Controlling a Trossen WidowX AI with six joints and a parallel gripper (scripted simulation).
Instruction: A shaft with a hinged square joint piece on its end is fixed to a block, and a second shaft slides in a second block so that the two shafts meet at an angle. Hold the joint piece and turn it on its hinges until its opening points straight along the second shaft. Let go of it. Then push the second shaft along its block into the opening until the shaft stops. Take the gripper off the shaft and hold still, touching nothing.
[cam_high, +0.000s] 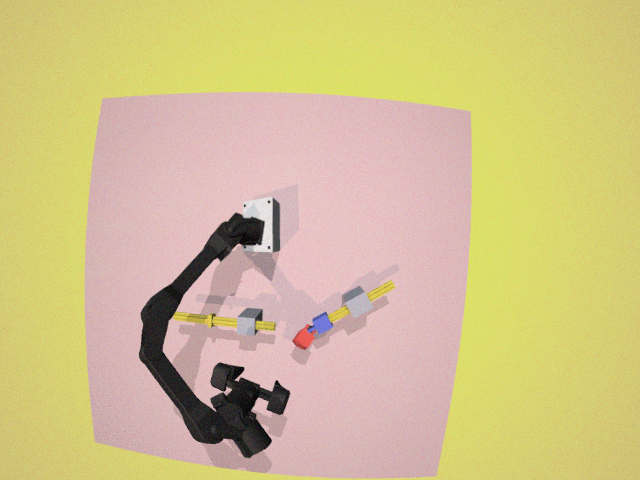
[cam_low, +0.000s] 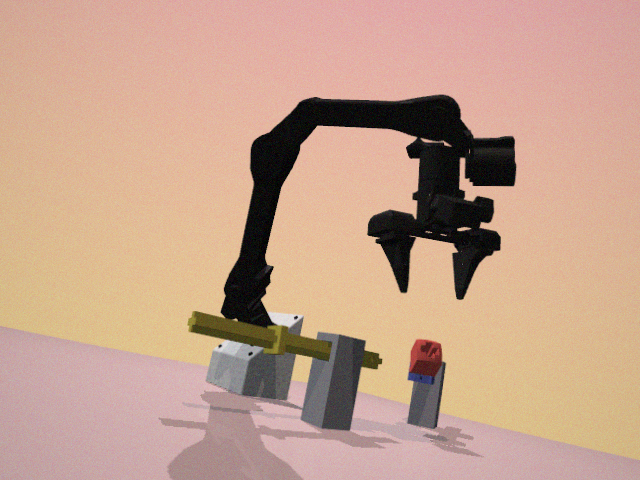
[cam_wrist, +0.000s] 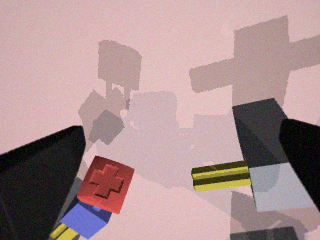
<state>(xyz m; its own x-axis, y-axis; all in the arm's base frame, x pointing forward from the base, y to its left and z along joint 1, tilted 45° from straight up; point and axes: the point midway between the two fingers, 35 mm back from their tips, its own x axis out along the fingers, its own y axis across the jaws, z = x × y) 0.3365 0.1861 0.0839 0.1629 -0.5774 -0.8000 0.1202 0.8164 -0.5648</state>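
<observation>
Wrist view — my pincer (cam_wrist: 165, 165) hangs wide and empty above the red joint piece (cam_wrist: 106, 183), tilted off the second shaft (cam_wrist: 220, 175). Next: descend, grip it, swing it.

Two yellow shafts (cam_high: 223, 321) (cam_high: 374, 293), two grey blocks (cam_high: 250, 321) (cam_high: 356, 301) — one red joint piece (cam_high: 302, 337).

the arm (cam_low: 268, 206) rose steeply from its base, bent at the elbow and ran level to the wrist (cam_low: 439, 175), which turned straight down. the gripper (cam_low: 430, 294) hung high in the air, its two tapered fingers (cam_low: 400, 263) pointing downward, spread wide, with nothing between them and touching nothing.
</observation>
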